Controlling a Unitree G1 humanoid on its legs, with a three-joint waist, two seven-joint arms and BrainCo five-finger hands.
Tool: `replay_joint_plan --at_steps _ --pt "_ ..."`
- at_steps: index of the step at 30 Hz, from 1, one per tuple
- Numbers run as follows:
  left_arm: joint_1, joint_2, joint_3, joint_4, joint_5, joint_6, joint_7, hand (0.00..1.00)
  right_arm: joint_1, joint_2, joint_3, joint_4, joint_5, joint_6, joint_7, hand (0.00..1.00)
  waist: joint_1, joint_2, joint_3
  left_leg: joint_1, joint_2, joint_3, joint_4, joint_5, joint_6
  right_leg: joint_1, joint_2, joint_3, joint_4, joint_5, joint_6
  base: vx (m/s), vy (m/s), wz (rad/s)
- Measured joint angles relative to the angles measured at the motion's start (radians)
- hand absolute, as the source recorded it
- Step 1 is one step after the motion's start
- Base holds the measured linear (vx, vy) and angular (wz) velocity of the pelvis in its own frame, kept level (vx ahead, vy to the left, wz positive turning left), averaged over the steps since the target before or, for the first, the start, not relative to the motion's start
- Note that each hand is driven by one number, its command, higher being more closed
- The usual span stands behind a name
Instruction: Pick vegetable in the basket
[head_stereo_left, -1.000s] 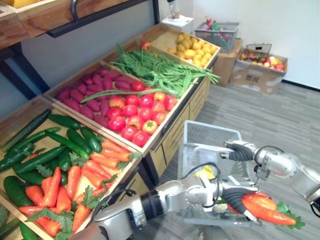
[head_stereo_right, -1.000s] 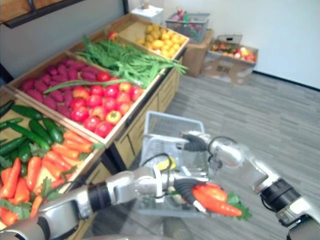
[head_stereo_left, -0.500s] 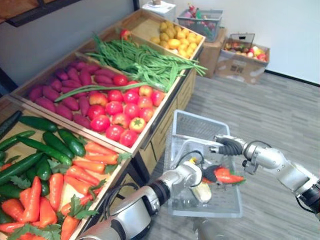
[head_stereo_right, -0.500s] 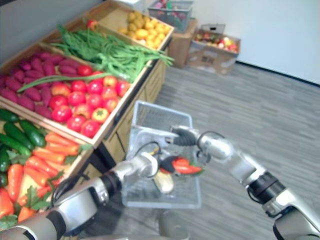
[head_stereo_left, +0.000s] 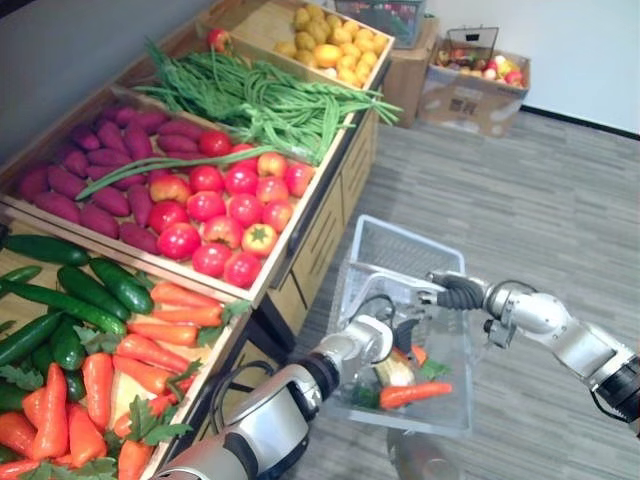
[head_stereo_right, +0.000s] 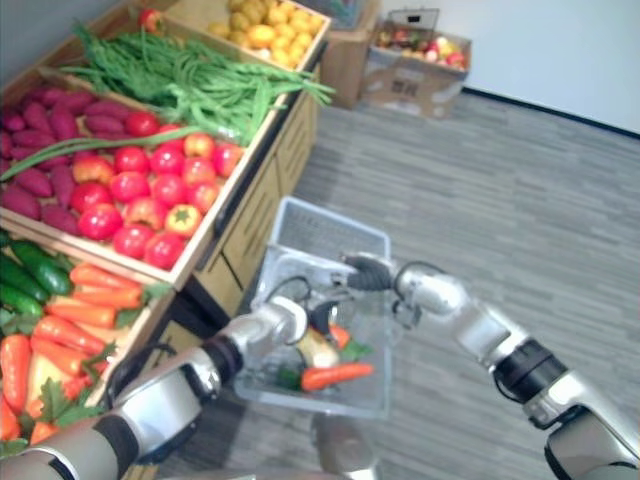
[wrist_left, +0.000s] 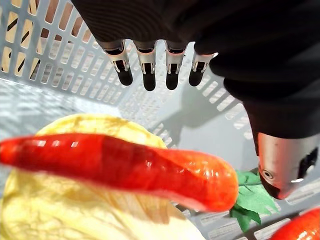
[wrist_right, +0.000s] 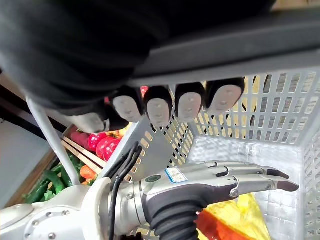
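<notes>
Cucumbers (head_stereo_left: 75, 300) and loose carrots (head_stereo_left: 150, 355) lie at my far left, with tomatoes (head_stereo_left: 225, 205) just beyond them. To their right is the grey basket (head_stereo_left: 400, 245). My left hand (head_stereo_right: 322, 316) reaches down inside it, with its fingers (wrist_left: 145, 67) straight and gripping nothing. Past those fingertips and clear of them, the carrot (wrist_left: 125, 167) lies free in the basket, across a pale yellow vegetable (wrist_left: 95, 220), with its green top towards the mesh wall. The end of a second carrot (wrist_left: 300, 227) shows beside it. Further right, my right hand (head_stereo_left: 452, 297) has its fingers (wrist_right: 159, 107) curled over the basket's rim, clamped onto it.
</notes>
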Motion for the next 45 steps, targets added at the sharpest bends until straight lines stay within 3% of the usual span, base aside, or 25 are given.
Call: replay_joint_plan --at_steps 3,6,11,14,16,20,23,25,27,29,33,36,42,45 --pt "-0.005 0.006 -0.03 -0.066 0.003 -0.001 -0.003 0.0 0.021 0.001 -0.012 0.025 -0.003 0.0 -0.004 1.0 0.0 0.003 0.0 -0.021 0.005 -0.03 0.009 -0.004 0.007 0.001 -0.012 -0.025 -0.001 0.0 0.0 -0.02 0.028 0.27" --pt "-0.012 0.013 -0.103 -0.238 -0.001 -0.016 -0.011 0.0 0.073 0.002 -0.06 0.031 -0.012 0.007 -0.012 1.0 0.03 0.011 0.0 -0.042 0.024 -0.055 0.036 -0.014 0.014 0.002 -0.018 -0.051 0.0 0.0 0.0 -0.02 0.027 0.26" --pt "0.037 0.13 -0.179 -0.7 -0.12 -0.076 -0.061 0.0 0.211 0.013 -0.267 0.022 -0.047 0.011 -0.022 1.0 0.068 0.019 -0.004 -0.069 0.039 -0.106 0.053 -0.017 0.015 0.014 -0.026 -0.113 0.023 -0.002 -0.002 -0.03 0.033 0.29" --pt "0.069 0.283 -0.182 -0.9 -0.255 -0.081 -0.107 0.0 0.284 0.034 -0.331 0.004 -0.049 0.0 -0.025 1.0 0.076 0.022 -0.006 -0.083 0.041 -0.141 0.058 -0.019 0.013 0.017 -0.034 -0.153 0.048 -0.014 -0.016 -0.08 0.015 0.33" --pt "0.097 0.369 -0.191 -1.067 -0.399 -0.132 -0.119 0.0 0.314 0.042 -0.332 0.025 -0.056 -0.002 -0.036 1.0 0.085 0.037 -0.016 -0.11 0.049 -0.176 0.07 -0.019 0.013 0.011 -0.04 -0.184 0.064 -0.023 -0.018 -0.05 0.008 0.41" --pt "0.141 0.433 -0.271 -1.363 -0.641 -0.244 -0.125 0.0 0.348 0.078 -0.37 0.123 -0.116 0.003 -0.064 1.0 0.127 0.069 -0.04 -0.158 0.048 -0.247 0.072 -0.01 0.023 0.012 -0.065 -0.251 0.075 -0.035 -0.024 -0.02 0.011 0.51" --pt "0.141 0.512 -0.278 -1.414 -0.839 -0.249 -0.143 0.0 0.393 0.121 -0.427 0.19 -0.13 0.007 -0.085 1.0 0.155 0.073 -0.061 -0.208 0.041 -0.318 0.071 0.005 0.035 0.016 -0.091 -0.314 0.075 -0.037 -0.028 -0.02 -0.002 0.61" --pt "0.161 0.576 -0.264 -1.449 -0.931 -0.239 -0.146 0.0 0.436 0.173 -0.487 0.226 -0.159 0.007 -0.11 1.0 0.158 0.071 -0.077 -0.252 0.031 -0.387 0.067 0.021 0.044 0.022 -0.112 -0.376 0.075 -0.042 -0.032 -0.02 -0.012 0.96" --pt "0.22 0.613 -0.204 -1.484 -0.987 -0.239 -0.145 0.0 0.482 0.24 -0.565 0.267 -0.168 0.008 -0.141 1.0 0.169 0.068 -0.082 -0.285 0.01 -0.453 0.055 0.039 0.061 0.041 -0.14 -0.438 0.075 -0.047 -0.037 -0.03 0.007 1.02" --pt "0.392 0.594 -0.033 -1.54 -0.999 -0.241 -0.121 0.0 0.547 0.33 -0.681 0.343 -0.169 0.008 -0.186 1.0 0.194 0.053 -0.094 -0.309 -0.049 -0.534 0.0 0.072 0.074 0.063 -0.19 -0.518 0.074 -0.059 -0.042 -0.04 0.026 1.16" --pt "0.659 0.494 0.276 -1.554 -0.995 -0.242 -0.045 0.0 0.608 0.469 -0.842 0.495 -0.203 0.008 -0.264 1.0 0.212 0.019 -0.119 -0.341 -0.134 -0.657 -0.099 0.139 0.093 0.106 -0.256 -0.667 0.062 -0.084 -0.062 0.02 -0.016 1.16" --pt "0.832 0.354 0.537 -1.533 -0.936 -0.24 0.063 0.0 0.619 0.567 -0.971 0.706 -0.201 0.009 -0.336 1.0 0.231 -0.014 -0.139 -0.368 -0.208 -0.779 -0.224 0.236 0.101 0.151 -0.295 -0.8 0.015 -0.093 -0.068 0.07 -0.056 1.19" --pt "1.008 0.186 0.842 -1.382 -0.759 -0.22 0.217 0.0 0.638 0.671 -1.04 0.931 -0.179 0.026 -0.396 1.0 0.253 -0.035 -0.156 -0.345 -0.253 -0.891 -0.413 0.372 0.092 0.203 -0.29 -0.933 -0.024 -0.1 -0.08 0.05 -0.066 0.67" --pt "1.033 0.136 0.923 -1.263 -0.69 -0.203 0.271 0.0 0.658 0.708 -1.039 0.95 -0.155 0.026 -0.411 1.0 0.265 -0.047 -0.169 -0.331 -0.254 -0.915 -0.485 0.415 0.09 0.208 -0.277 -0.964 -0.029 -0.105 -0.078 0.02 -0.049 0.28"
